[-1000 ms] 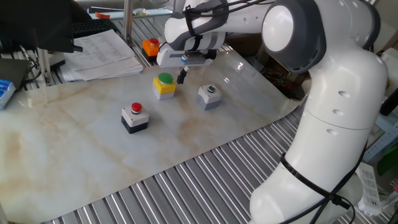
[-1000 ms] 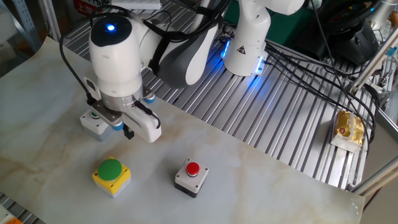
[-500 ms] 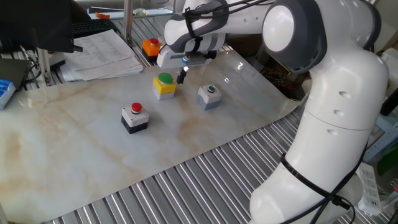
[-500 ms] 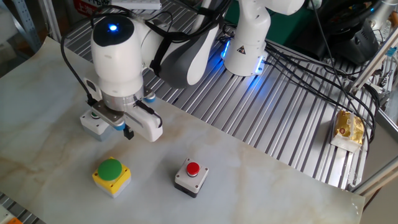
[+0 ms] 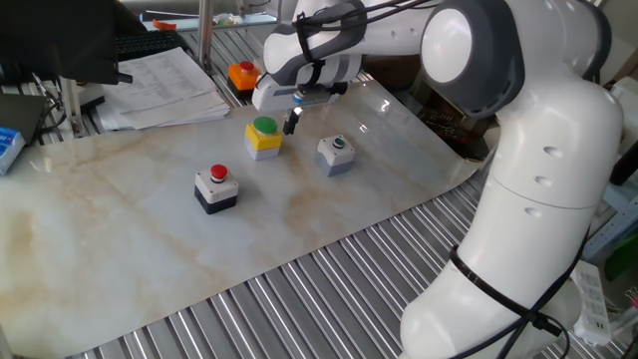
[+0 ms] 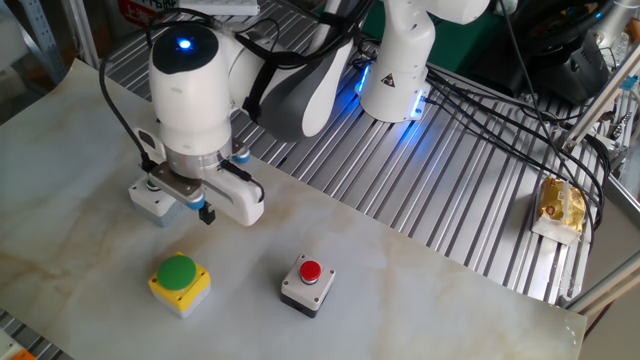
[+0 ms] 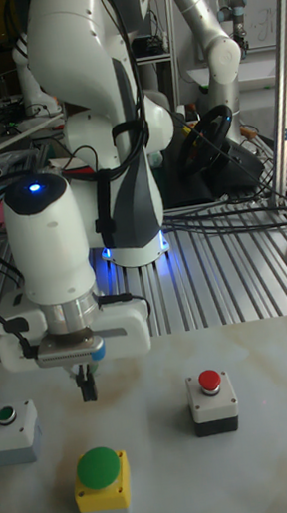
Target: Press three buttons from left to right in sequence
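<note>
Three button boxes stand on the marble-patterned sheet. The red button on its white-topped black box (image 5: 215,186) (image 6: 305,283) (image 7: 212,398) is leftmost in one fixed view. In the middle sits the green button on the yellow box (image 5: 263,137) (image 6: 180,282) (image 7: 102,482). The small dark-green button on the grey box (image 5: 336,154) (image 6: 150,197) (image 7: 12,430) is at the right. My gripper (image 5: 291,124) (image 6: 207,213) (image 7: 85,386) hangs shut above the sheet between the yellow and grey boxes, touching neither, with nothing held.
An orange box with a red button (image 5: 241,75) stands behind the gripper near a stack of papers (image 5: 164,85). The sheet (image 5: 120,249) lies on a ribbed metal table (image 5: 329,289). The arm's base (image 6: 395,60) and cables (image 6: 500,130) are at the far side.
The gripper has hardly moved, staying above the sheet between the yellow and grey boxes. The boxes have not moved.
</note>
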`<action>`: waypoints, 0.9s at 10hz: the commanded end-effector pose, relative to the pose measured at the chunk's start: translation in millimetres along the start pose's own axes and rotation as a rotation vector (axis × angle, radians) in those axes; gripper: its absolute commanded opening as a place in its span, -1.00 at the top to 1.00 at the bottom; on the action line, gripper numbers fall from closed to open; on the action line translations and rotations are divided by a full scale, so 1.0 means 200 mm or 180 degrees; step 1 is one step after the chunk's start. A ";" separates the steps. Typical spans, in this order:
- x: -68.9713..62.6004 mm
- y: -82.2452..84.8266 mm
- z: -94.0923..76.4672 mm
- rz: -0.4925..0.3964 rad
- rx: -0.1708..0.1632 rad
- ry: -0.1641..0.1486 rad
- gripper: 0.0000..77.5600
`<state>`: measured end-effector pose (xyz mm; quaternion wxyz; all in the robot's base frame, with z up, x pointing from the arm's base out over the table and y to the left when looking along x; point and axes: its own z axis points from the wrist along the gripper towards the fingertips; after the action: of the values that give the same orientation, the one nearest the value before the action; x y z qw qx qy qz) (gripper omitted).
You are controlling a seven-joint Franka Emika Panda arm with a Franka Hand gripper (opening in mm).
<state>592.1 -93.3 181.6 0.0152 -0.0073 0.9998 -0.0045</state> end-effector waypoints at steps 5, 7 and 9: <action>-0.01 0.00 -0.01 0.0067 -0.0019 -0.0034 0.97; -0.01 0.00 -0.01 0.0086 -0.0013 0.0047 0.97; -0.01 0.00 -0.01 0.0082 -0.0012 0.0068 0.97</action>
<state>593.1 -93.1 183.0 0.0029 0.0048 1.0000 -0.0020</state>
